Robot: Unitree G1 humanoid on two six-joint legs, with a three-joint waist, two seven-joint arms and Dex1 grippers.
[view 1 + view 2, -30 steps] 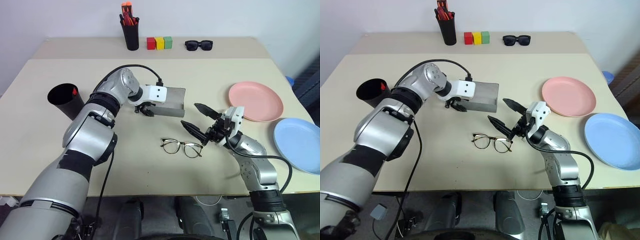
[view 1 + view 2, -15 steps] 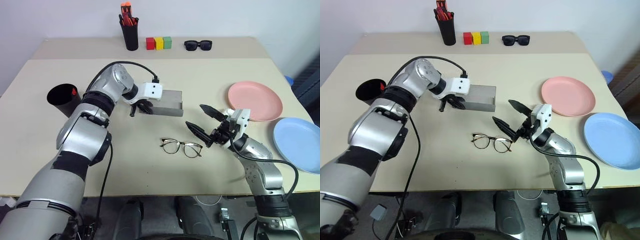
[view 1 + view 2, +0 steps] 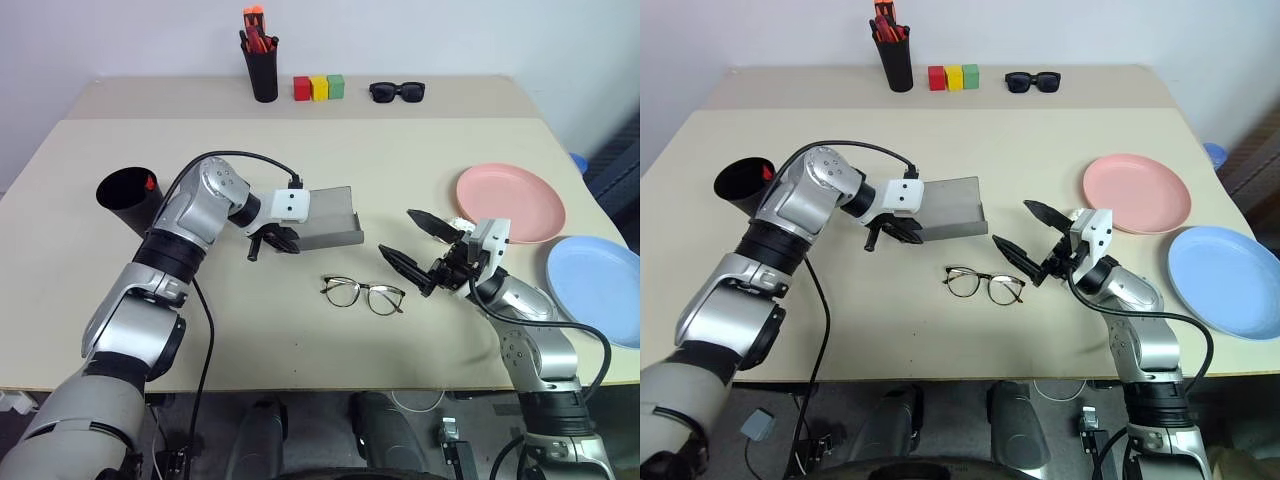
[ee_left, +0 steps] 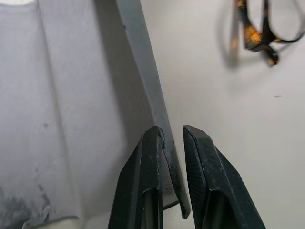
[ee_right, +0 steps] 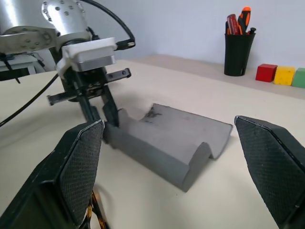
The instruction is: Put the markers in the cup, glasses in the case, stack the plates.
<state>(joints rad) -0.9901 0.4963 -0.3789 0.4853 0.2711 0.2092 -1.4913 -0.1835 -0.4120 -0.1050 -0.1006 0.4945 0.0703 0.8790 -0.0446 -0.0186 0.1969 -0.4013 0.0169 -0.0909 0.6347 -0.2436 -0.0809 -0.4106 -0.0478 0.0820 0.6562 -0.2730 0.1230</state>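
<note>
In the left eye view, the grey case lies open on the tabletop, near the middle. The left gripper is nearly closed and pinches the long front wall of the case at its left end. The wire-framed glasses lie apart from the case, at about 5 o'clock from it, with their long axis running from 9 to 3 o'clock. The right gripper hangs wide open and holds nothing; the glasses lie at about 8 o'clock from it, near, so I judge that the right arm is the nearer one for picking them up.

In the left wrist view, the two black fingers stand close together, with the thin edge of the case between them.

In the right wrist view, the open case lies straight ahead between the spread fingers, and the left gripper grips its far end.
</note>
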